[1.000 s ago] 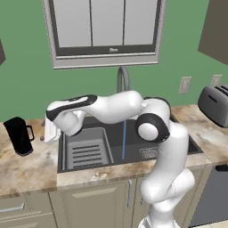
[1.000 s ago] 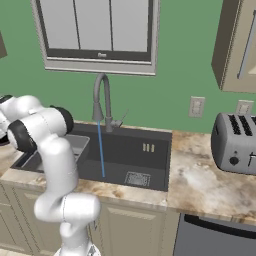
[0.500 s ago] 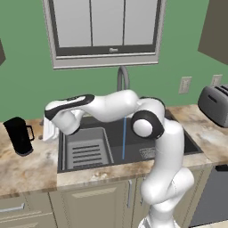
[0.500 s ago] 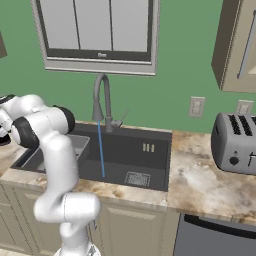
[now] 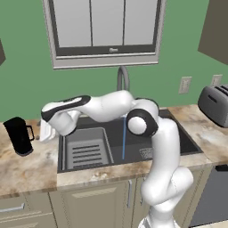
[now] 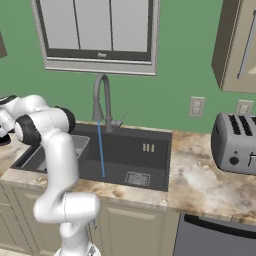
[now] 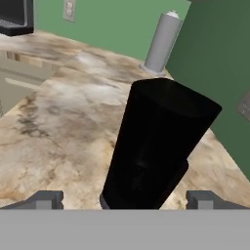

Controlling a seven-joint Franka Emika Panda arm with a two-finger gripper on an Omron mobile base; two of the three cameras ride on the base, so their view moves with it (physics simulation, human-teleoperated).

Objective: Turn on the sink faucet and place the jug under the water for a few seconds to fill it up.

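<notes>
The jug (image 5: pixel 18 136) stands upright on the marbled counter (image 5: pixel 26 169), left of the sink (image 5: pixel 107 147) and well apart from the water (image 5: pixel 124 139). Its loop handle points toward the sink. In the hand view the jug (image 7: pixel 156 146) is close and leans with the camera's roll, sitting between the two fingertips (image 7: pixel 46 199), which are spread wide to either side of its base without touching it; the claw is apart and holds nothing.

In the left base view the gripper (image 5: pixel 46 132) hangs over the counter between the jug and the sink's left rim, near the jug but not on it. The arm arches leftward across the basin in front of the faucet (image 5: pixel 123 79).

The faucet (image 6: pixel 101 100) is running: a thin blue stream of water (image 6: pixel 101 150) falls straight from the nozzle to the sink (image 6: pixel 125 165) floor, beside the ribbed tray (image 5: pixel 87 151) and left of the drain grate (image 6: pixel 137 178).

A toaster (image 6: pixel 235 142) sits on the counter far right. A grey cylinder (image 7: pixel 162 43) stands on the counter beyond the jug in the hand view.
</notes>
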